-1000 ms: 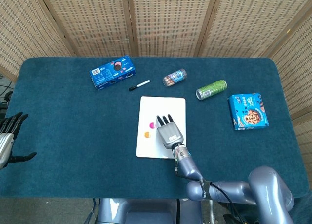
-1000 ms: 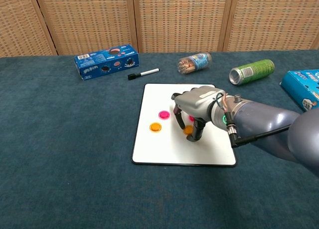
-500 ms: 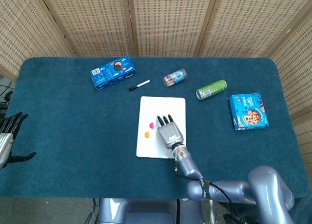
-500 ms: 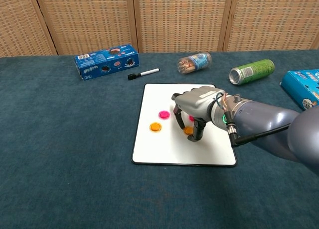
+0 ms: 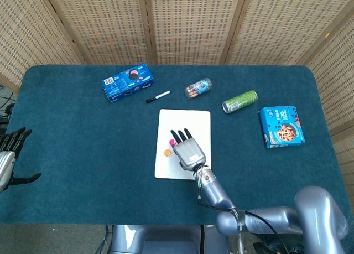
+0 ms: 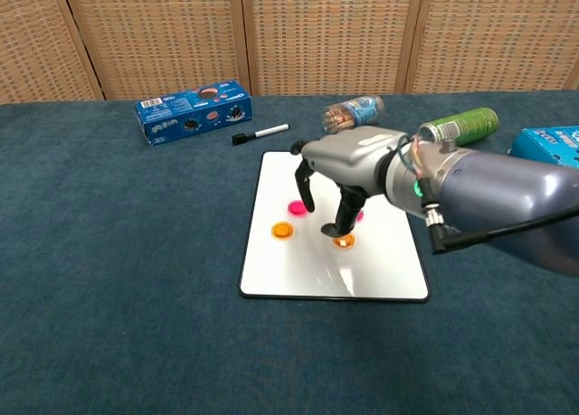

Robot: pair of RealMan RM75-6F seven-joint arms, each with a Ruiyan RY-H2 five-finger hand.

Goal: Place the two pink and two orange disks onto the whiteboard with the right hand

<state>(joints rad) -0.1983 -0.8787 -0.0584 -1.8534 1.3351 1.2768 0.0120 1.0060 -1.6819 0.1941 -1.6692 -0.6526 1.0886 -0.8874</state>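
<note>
While the right hand is hovering over the whiteboard, the readings from the room are as follows.

Right fingers: pointing down with gaps between them, gripping nothing; one fingertip is hanging just above an orange disk, and contact cannot be confirmed.
Orange disks: both are lying flat on the whiteboard, the second one sitting near the board's left edge.
Pink disks: one is lying on the board beside a lowered finger; the other is showing only as a sliver behind the hand, apparently also on the board.
Progress: all four disks are appearing placed, so the task is looking essentially complete; only withdrawing the hand is remaining, as a judgement.
Left hand: held above the table's far left edge, fingers spread, holding nothing.
Surroundings: a marker is lying beyond the board.
</note>
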